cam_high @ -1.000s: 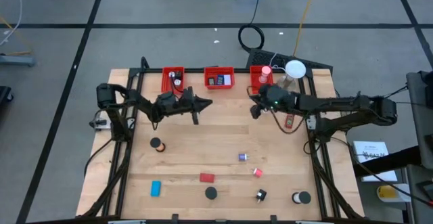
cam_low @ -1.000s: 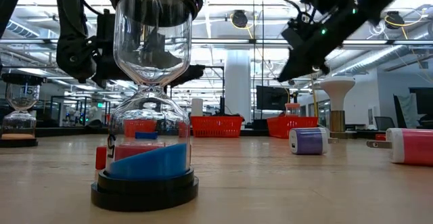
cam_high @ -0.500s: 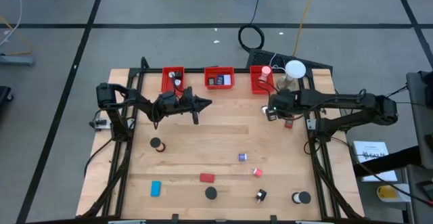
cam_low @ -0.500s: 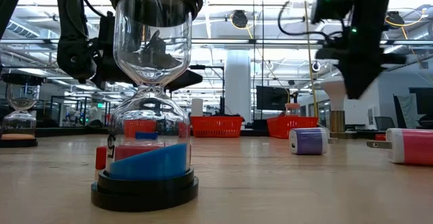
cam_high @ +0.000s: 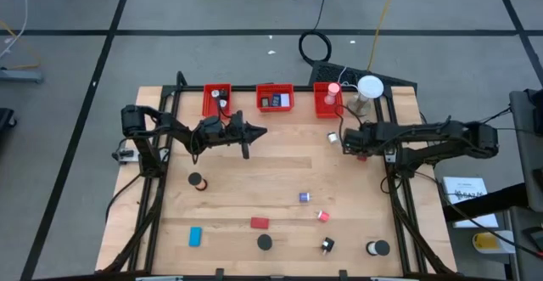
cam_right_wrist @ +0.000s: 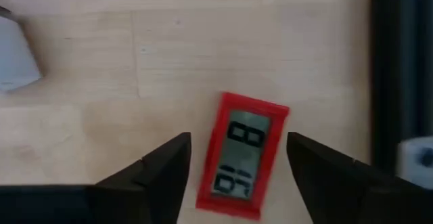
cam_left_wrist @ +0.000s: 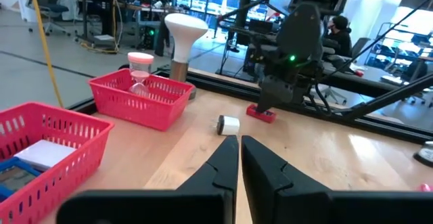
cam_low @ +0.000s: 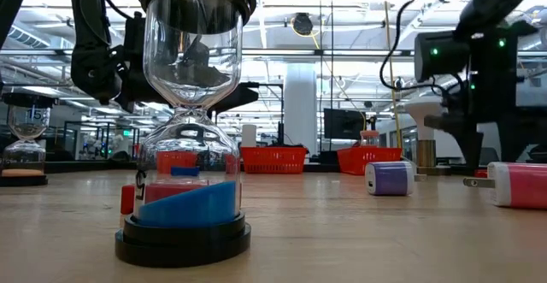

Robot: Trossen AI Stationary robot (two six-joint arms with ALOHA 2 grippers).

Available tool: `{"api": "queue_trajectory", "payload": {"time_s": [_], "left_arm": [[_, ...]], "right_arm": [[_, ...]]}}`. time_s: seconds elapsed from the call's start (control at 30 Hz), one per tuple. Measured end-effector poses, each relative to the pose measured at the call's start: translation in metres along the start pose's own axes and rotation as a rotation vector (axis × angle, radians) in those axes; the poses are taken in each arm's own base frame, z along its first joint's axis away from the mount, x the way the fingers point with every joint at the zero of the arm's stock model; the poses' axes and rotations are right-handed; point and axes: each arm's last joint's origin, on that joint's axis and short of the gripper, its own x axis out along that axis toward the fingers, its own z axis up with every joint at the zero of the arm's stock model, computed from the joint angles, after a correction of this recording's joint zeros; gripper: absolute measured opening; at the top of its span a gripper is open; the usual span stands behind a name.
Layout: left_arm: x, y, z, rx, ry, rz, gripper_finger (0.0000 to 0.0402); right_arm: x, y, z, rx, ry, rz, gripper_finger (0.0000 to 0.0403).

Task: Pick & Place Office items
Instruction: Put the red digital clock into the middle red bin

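A red digital timer point(cam_right_wrist: 243, 158) lies flat on the wood near the table's right edge point(cam_high: 362, 156). My right gripper point(cam_right_wrist: 237, 160) hangs over it, pointing down and open. One finger stands on each long side of the timer and neither touches it. A small white cylinder point(cam_high: 333, 137) lies just left of the timer point(cam_left_wrist: 229, 124). My left gripper point(cam_left_wrist: 238, 149) is shut, level and holds nothing; it hovers at the far left-centre point(cam_high: 254, 131). Other office items lie on the near half: a black disc point(cam_high: 196, 180), a purple bit point(cam_high: 304, 197), a red block point(cam_high: 259, 223) and a blue block point(cam_high: 195, 235).
Three red bins point(cam_high: 275, 98) stand along the far edge, the right one point(cam_left_wrist: 142, 99) holding a pink hourglass. A white lamp point(cam_high: 369, 87) stands at the far right corner. A blue-sand hourglass point(cam_low: 184, 146) stands near the front edge. A black frame rail point(cam_right_wrist: 399, 82) runs beside the timer.
My right gripper has moved toward the table's right edge and down. It has tipped from a shallow slant to pointing nearly straight down, and it now stands over the red timer. The white cylinder shows where the gripper stood before.
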Motion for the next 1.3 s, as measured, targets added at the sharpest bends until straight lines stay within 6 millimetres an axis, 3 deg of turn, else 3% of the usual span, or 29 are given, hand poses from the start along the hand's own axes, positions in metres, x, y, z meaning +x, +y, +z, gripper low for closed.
{"api": "queue_trajectory", "payload": {"time_s": [0.17,0.33,0.47,0.57,0.87,1.1,1.3], "left_arm": [[0.000,-0.001,0.000,-0.008,0.003,-0.020,0.0003],[0.000,0.001,0.000,-0.033,0.003,-0.016,0.0014],[-0.012,0.007,0.004,-0.041,-0.006,0.008,0.0010],[-0.028,0.012,0.008,-0.040,-0.015,0.043,0.0003],[-0.056,0.020,0.010,-0.024,-0.028,0.161,0.0016],[-0.058,0.024,0.009,-0.026,-0.017,0.182,0.0017],[-0.058,0.024,0.009,-0.019,-0.019,0.209,0.0017]], "right_arm": [[0.018,0.000,-0.003,0.017,-0.011,0.073,0.0246],[0.018,0.001,-0.002,-0.017,-0.018,0.081,0.0197],[0.012,0.006,-0.001,-0.099,-0.015,0.109,0.0142],[-0.005,0.019,0.003,-0.148,-0.027,0.187,0.0142],[-0.071,0.074,0.024,-0.236,-0.270,0.547,0.0142],[-0.086,0.137,0.057,-0.316,-0.409,0.740,0.0142],[-0.086,0.190,0.113,-0.364,-0.408,0.748,0.0142]]}}
